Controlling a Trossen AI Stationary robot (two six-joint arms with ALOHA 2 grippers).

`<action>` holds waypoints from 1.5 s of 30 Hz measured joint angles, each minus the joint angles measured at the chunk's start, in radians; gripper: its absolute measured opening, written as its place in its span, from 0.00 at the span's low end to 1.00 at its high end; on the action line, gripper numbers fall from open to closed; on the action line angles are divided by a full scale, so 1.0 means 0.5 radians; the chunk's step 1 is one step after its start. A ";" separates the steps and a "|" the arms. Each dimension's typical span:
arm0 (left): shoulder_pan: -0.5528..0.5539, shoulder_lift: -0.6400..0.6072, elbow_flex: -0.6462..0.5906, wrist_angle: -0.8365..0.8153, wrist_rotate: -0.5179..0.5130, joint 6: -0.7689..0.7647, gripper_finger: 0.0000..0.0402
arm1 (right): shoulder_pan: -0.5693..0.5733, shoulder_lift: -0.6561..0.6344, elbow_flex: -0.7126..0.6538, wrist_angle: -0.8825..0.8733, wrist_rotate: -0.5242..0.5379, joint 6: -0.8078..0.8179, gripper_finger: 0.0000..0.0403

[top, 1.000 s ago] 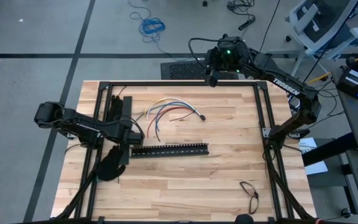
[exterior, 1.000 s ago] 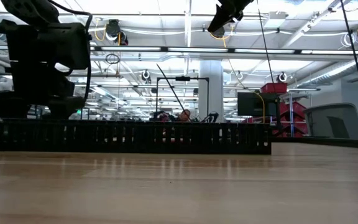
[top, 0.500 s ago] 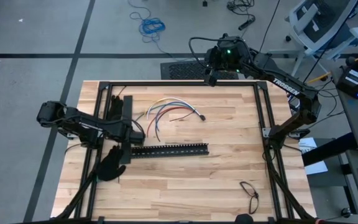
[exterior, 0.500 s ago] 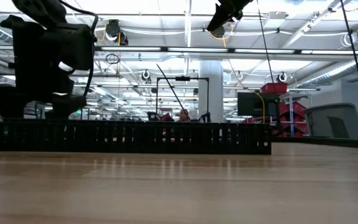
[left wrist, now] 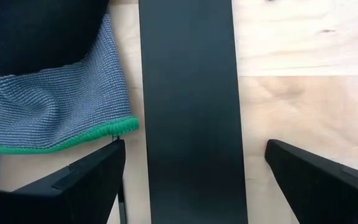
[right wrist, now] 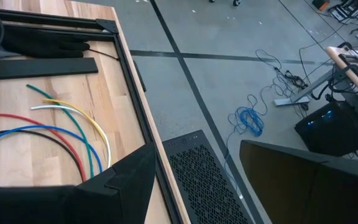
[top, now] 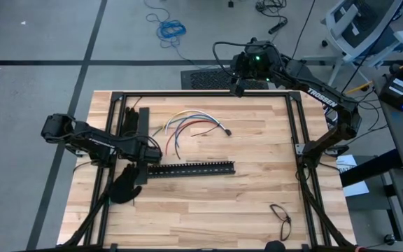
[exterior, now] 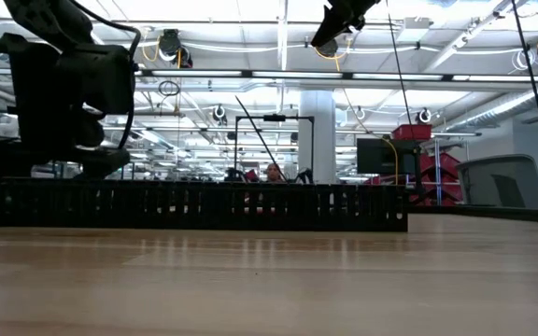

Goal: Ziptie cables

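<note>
The cables [top: 187, 126] lie in a loose fan on the wooden table [top: 257, 189], in its far half and left of the middle: yellow, white, blue, red and dark strands curving from a shared bend, with free ends reaching toward the table's centre. In the right wrist view the same cables [right wrist: 55, 134] show green, white, yellow, red, blue and black, spread flat on the wood beside the black frame rail [right wrist: 132, 81] at the far edge.

The left gripper [top: 145, 150] is low over the table near its left edge, its jaws spread wide and holding nothing. In the left wrist view they straddle a flat black bar [left wrist: 191, 112] without touching it, and a grey knit glove cuff with a green hem [left wrist: 55, 118] lies just beside that bar. A long slotted black bar [top: 191, 168] lies across the table just in front of the cables, and a black glove [top: 123, 187] rests near the left edge, toward the front.

The right gripper [top: 242, 75] hangs high beyond the far edge of the table, jaws apart and empty.

A small dark loop [top: 280, 213], perhaps zipties, lies near the front right corner
</note>
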 joint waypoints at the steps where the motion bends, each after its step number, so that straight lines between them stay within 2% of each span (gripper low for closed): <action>1: 0.000 0.000 0.000 0.000 -0.002 0.001 0.95 | 0.000 0.000 0.000 0.000 -0.001 0.000 0.57; 11: 0.000 0.107 -0.005 0.105 -0.033 0.001 0.79 | 0.001 0.000 0.000 -0.003 -0.001 0.008 0.57; 27: 0.000 0.143 -0.003 0.125 -0.014 -0.069 0.78 | 0.000 0.000 0.000 -0.004 0.000 0.001 0.57; 37: 0.001 0.143 -0.003 0.147 -0.004 -0.052 0.66 | 0.000 0.000 0.000 -0.003 0.000 0.001 0.57; 45: 0.001 0.138 0.031 0.117 -0.001 0.002 0.63 | 0.000 0.000 0.000 -0.003 0.000 0.000 0.57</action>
